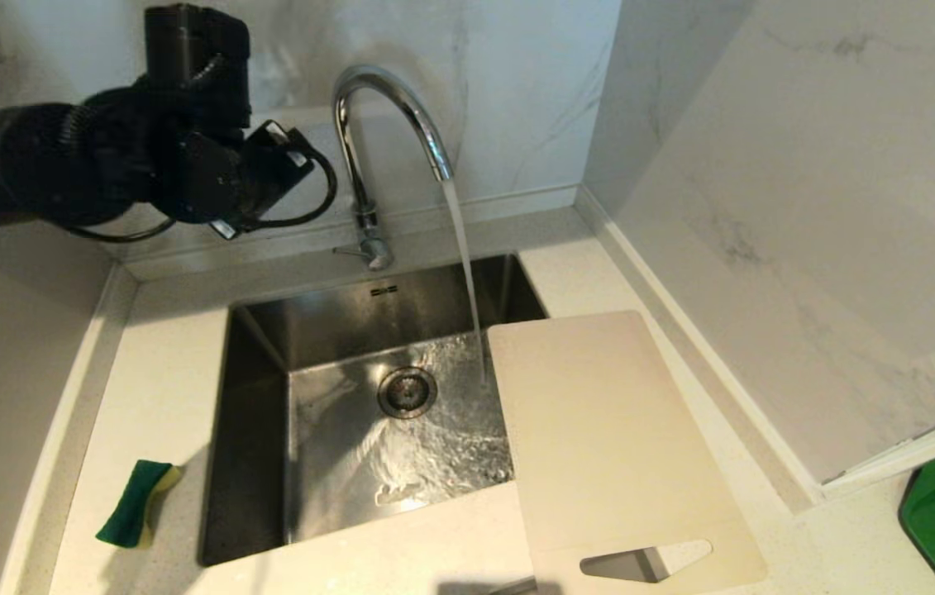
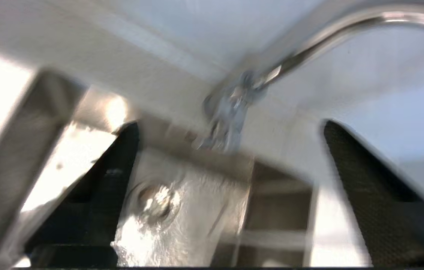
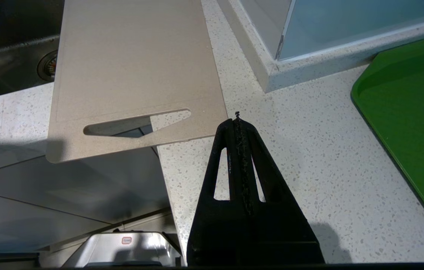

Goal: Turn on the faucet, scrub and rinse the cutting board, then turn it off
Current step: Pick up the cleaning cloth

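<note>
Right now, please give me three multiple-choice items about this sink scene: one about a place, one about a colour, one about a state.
1. Where does the sponge lie?
A. in the sink
B. on the counter left of the sink
C. on the cutting board

2. What colour is the tray?
A. green
B. red
C. white

3. What is the faucet doing?
A. off
B. dripping
C. running

Answers: 1 B, it rests on the countertop beside the sink. 2 A, its surface is plainly green. 3 C, a stream falls from the spout beside the cutting board.
</note>
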### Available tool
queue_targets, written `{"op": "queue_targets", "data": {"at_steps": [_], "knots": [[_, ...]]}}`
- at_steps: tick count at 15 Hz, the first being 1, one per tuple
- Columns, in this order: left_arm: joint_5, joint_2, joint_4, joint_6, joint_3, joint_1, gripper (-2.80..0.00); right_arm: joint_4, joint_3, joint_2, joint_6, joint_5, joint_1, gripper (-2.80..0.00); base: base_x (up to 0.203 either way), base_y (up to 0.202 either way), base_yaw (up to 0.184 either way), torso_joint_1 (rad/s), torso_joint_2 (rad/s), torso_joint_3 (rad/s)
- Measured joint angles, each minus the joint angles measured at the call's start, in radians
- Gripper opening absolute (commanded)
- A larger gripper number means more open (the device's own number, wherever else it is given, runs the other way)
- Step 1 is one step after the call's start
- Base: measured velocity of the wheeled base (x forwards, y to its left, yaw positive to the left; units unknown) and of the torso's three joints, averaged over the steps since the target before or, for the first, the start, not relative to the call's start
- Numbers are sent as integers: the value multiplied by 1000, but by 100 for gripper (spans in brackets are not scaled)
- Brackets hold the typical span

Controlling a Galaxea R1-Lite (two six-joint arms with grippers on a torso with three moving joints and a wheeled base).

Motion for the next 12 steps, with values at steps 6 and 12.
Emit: {"op": "queue_targets", "data": {"at_steps": [6,12], "knots": [[-72,-170,383,-1,0,-3,-280,0,0,0,0,0,0,-280,0,0,0,0,0,0],[-151,-276,740,19,49,24,-280,0,0,0,0,0,0,-280,0,0,0,0,0,0]]}}
